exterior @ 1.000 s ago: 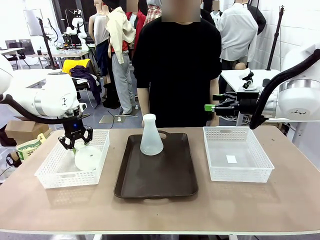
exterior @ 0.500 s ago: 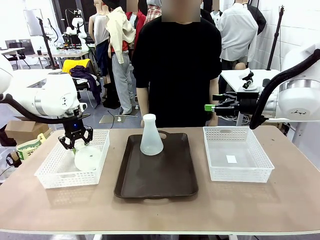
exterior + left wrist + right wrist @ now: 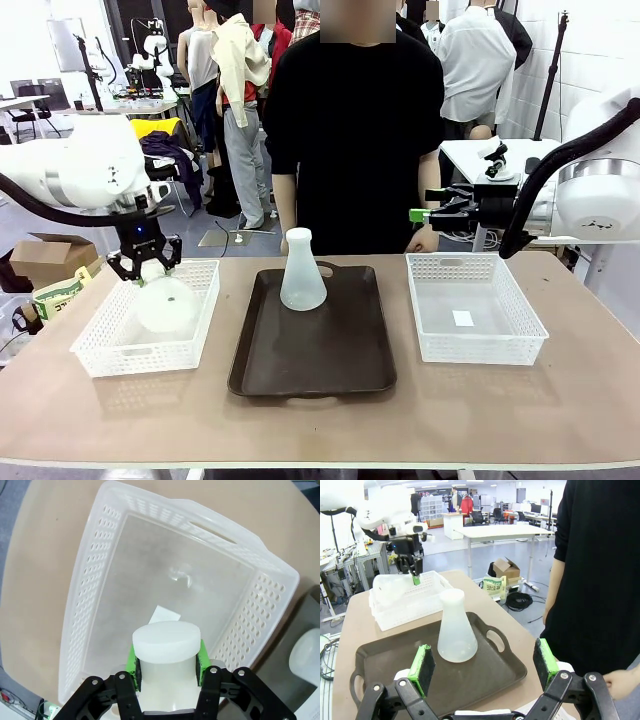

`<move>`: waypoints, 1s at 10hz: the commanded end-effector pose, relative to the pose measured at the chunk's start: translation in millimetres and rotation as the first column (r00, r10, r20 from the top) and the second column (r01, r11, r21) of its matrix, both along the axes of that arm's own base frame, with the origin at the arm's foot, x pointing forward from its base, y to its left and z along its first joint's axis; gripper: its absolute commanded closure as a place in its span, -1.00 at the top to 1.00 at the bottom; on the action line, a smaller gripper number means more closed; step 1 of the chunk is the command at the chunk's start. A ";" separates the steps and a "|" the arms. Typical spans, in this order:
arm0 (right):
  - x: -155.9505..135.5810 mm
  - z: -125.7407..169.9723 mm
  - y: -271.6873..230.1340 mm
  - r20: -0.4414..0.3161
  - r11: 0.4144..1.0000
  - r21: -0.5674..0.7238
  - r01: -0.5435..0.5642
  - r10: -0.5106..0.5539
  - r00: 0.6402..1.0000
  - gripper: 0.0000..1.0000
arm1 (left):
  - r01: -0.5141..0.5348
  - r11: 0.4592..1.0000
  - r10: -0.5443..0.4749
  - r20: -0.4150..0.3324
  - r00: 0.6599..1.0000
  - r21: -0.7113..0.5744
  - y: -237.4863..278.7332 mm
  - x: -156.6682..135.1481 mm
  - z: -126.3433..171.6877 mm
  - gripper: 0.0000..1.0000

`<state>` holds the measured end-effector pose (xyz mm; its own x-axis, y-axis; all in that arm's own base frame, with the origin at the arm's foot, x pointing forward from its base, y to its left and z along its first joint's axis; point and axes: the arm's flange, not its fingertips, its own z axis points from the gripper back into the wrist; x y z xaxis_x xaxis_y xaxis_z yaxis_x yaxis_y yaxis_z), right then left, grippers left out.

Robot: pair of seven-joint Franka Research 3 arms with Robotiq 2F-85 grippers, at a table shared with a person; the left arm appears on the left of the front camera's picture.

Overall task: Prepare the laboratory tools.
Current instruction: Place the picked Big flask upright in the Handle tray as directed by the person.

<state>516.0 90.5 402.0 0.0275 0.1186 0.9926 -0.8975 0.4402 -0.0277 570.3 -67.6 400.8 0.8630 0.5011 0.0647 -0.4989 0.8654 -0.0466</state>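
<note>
Translucent plastic marks both flasks. One flask point(image 3: 165, 303) hangs tilted over the left basket point(image 3: 100, 350), lifted off its floor, its neck clamped between the green pads of the left gripper point(image 3: 146, 268). From the left wrist, the capped neck point(image 3: 166, 647) sits squarely between the pads point(image 3: 132, 661), with the basket floor below it and its far rim toward 12 o'clock. The second flask point(image 3: 302, 271) stands upright on the brown tray point(image 3: 312, 355), near the tray's far edge at 12 o'clock of its centre. At 3 o'clock of the tray lies the right basket point(image 3: 475, 345). The right gripper point(image 3: 485, 666) hangs with its jaws spread wide and nothing between them, well above the table beyond that basket. A person point(image 3: 355, 130) stands at the table's far side.
</note>
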 end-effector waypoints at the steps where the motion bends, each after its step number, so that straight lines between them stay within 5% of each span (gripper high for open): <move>1: -0.4 0.5 1.2 -0.006 1.000 -0.008 0.009 -0.009 1.000 1.00 | 0.062 0.998 -0.062 0.058 0.996 -0.001 2.9 -23.6 15.6 -1.00; 5: -0.4 0.5 1.2 -0.006 1.000 -0.008 0.009 -0.009 1.000 1.00 | 0.238 0.971 -0.234 0.225 0.946 0.008 -18.3 -64.0 47.5 -1.00; 10: -0.4 0.5 1.2 -0.006 1.000 -0.008 0.009 -0.009 1.000 1.00 | 0.178 0.984 -0.173 0.255 0.951 0.003 -12.2 -63.5 53.8 -1.00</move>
<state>516.0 90.5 402.1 0.0273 0.1186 0.9926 -0.8975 0.4402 -0.0279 508.2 -83.9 453.0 0.9066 0.3268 0.2669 -0.2997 0.9440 -0.1379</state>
